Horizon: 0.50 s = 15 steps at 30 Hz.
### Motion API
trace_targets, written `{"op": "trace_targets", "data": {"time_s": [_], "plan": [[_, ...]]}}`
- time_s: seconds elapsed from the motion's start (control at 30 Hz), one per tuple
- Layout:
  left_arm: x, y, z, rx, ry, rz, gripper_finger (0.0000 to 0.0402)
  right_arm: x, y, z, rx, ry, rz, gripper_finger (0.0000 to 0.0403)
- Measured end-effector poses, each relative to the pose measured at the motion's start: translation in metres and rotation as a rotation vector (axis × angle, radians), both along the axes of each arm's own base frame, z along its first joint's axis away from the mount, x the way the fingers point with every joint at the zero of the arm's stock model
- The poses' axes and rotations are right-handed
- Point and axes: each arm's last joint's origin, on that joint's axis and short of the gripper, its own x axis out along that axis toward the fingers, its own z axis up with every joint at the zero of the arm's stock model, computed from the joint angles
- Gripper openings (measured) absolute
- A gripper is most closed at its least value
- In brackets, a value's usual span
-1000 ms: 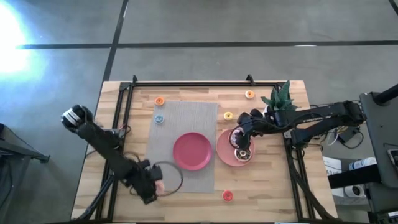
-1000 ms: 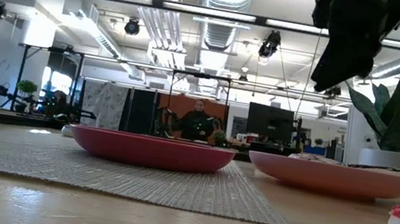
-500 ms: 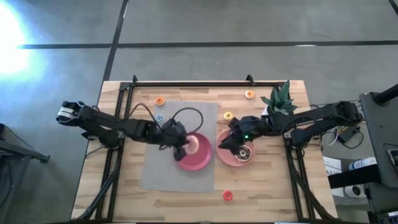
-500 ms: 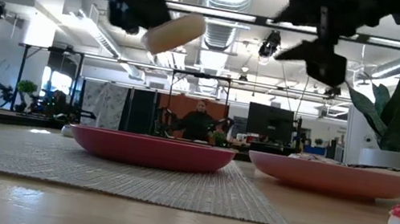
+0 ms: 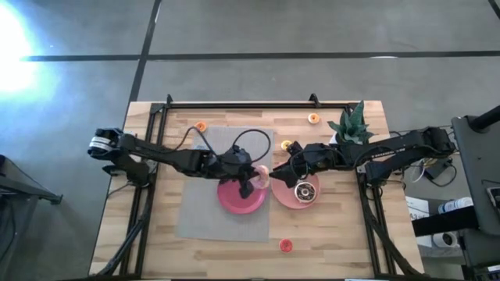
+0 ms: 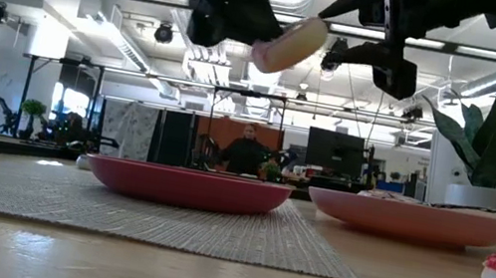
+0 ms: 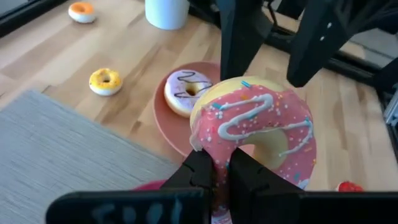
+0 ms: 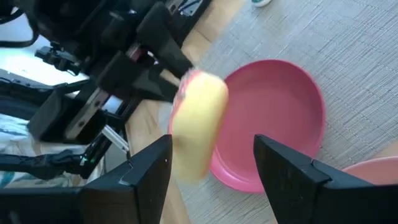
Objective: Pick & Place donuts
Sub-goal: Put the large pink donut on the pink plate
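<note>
While the left gripper (image 7: 221,171) stays out of contact with the table, I see it clenched on the rim of a pink-frosted donut (image 7: 258,134), held in the air above the right edge of the left pink plate (image 5: 234,199). From table height, the donut (image 6: 289,45) hangs tilted, well clear of that plate's rim (image 6: 189,178). My right gripper (image 8: 211,165) faces it from the right with its fingers spread and nothing between them; the donut (image 8: 198,134) sits just beyond their tips. From above, the two grippers nearly meet over the gap between the left plate and the right pink plate (image 5: 285,199), so open room there is scant. A chocolate donut (image 5: 305,191) lies on the right plate, and the left wrist camera shows a white-iced donut (image 7: 186,92) on it too. A yellow mini donut (image 5: 286,145) lies just beyond that plate. Orange ones (image 5: 201,126) (image 5: 313,119) lie near the far edge, a red one (image 5: 286,245) near the front edge. The grey mat (image 5: 203,211) lies bare toward the front, left of the plates. A potted plant (image 5: 350,123) stands at the far right.
</note>
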Motion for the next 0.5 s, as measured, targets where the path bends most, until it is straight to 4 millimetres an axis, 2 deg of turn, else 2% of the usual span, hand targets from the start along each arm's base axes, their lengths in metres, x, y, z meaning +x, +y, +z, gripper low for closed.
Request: {"op": "trace_targets", "data": {"time_s": [0.13,0.27,0.5], "plan": [[0.012,-0.002,-0.002,0.006,0.022,-0.003,0.0001,0.0,0.0,-0.001,0.003,0.008,0.004,0.0217],[0.021,-0.002,0.005,0.011,0.001,-0.005,0.0,0.0,0.001,-0.001,0.0,0.008,0.008,0.0217],[0.024,0.0,0.005,0.011,0.005,0.002,0.0,-0.001,0.003,-0.002,0.03,0.021,0.078,0.0217]]}}
